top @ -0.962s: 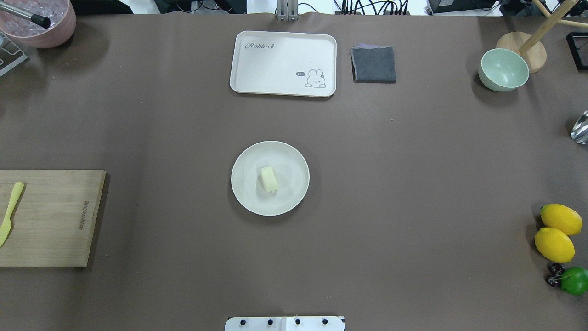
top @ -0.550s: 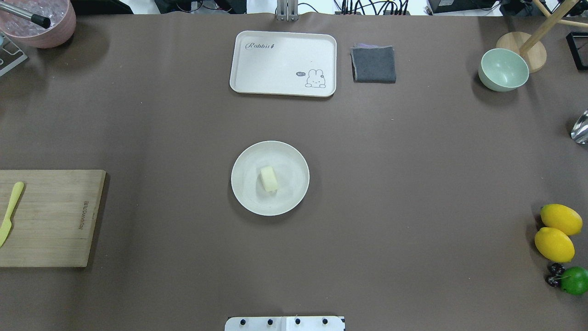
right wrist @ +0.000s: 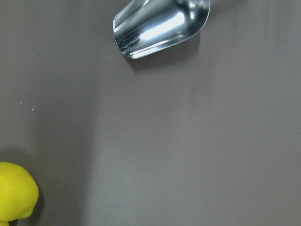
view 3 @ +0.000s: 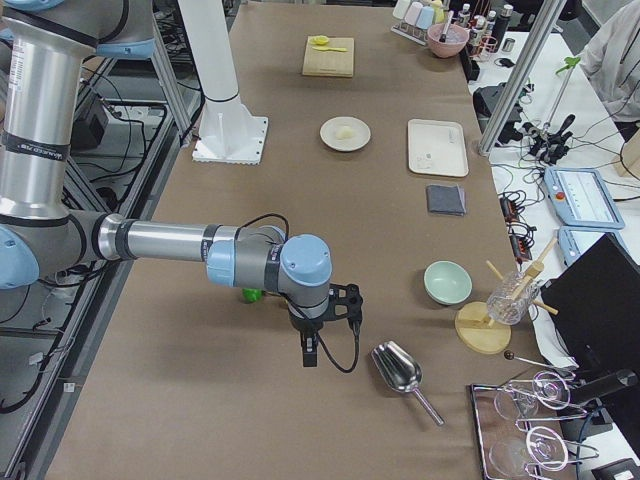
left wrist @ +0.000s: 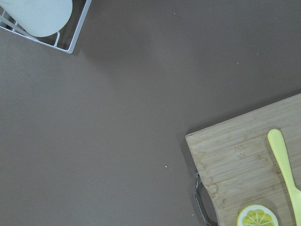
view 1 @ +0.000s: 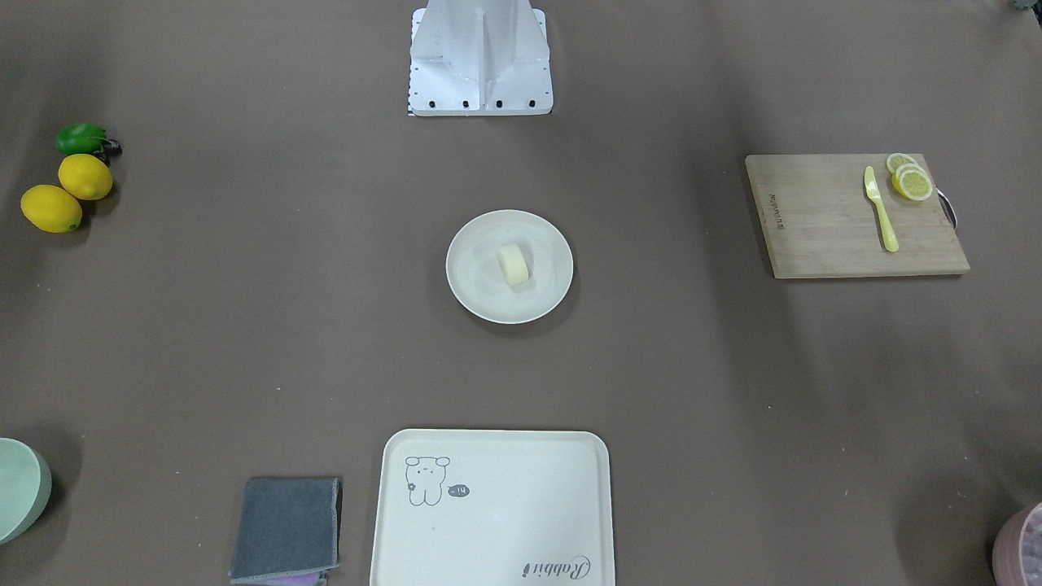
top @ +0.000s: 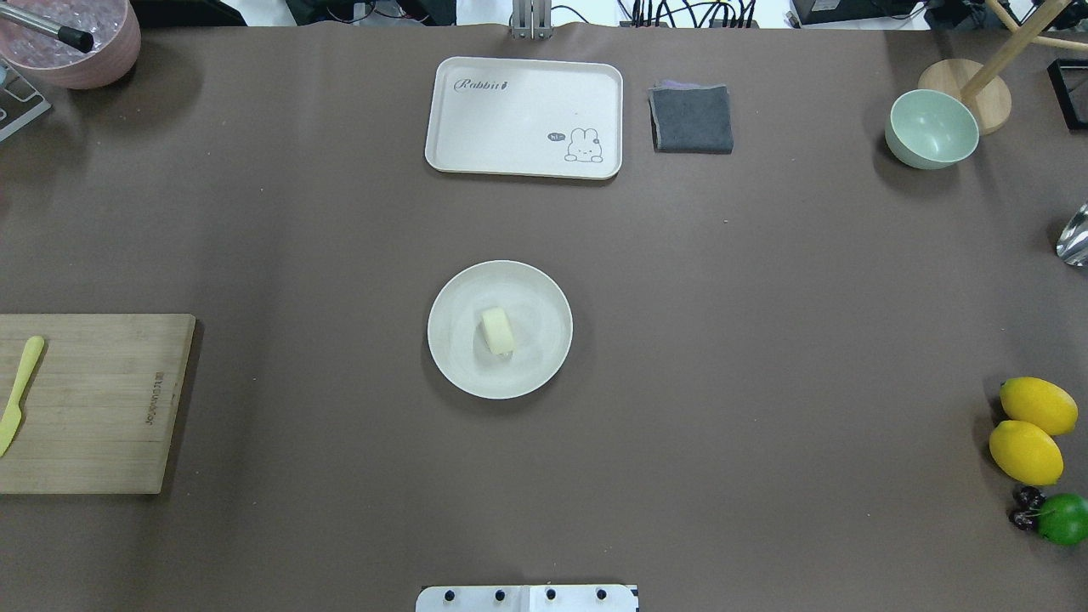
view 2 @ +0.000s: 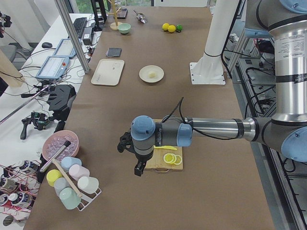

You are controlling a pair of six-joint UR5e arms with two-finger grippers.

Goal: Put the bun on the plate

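Note:
The bun (top: 497, 331), a small pale yellow lump, lies on its side near the middle of the round cream plate (top: 537, 361) at the table's centre. It shows the same way in the front view, bun (view 1: 514, 264) on plate (view 1: 476, 285). Nothing touches either. My left gripper (view 2: 139, 171) hangs near the cutting board at the table's left end, far from the plate; I cannot tell whether it is open or shut. My right gripper (view 3: 308, 355) hangs at the right end beside a metal scoop, and I cannot tell its state either.
A cream tray (top: 523, 117) and a folded grey cloth (top: 692, 119) lie beyond the plate. A cutting board (top: 93, 404) with a yellow knife and lemon slices (view 1: 910, 179) sits at the left. Lemons (top: 1027, 450), a lime, a green bowl (top: 931, 129) and a scoop (view 3: 398, 368) are at the right.

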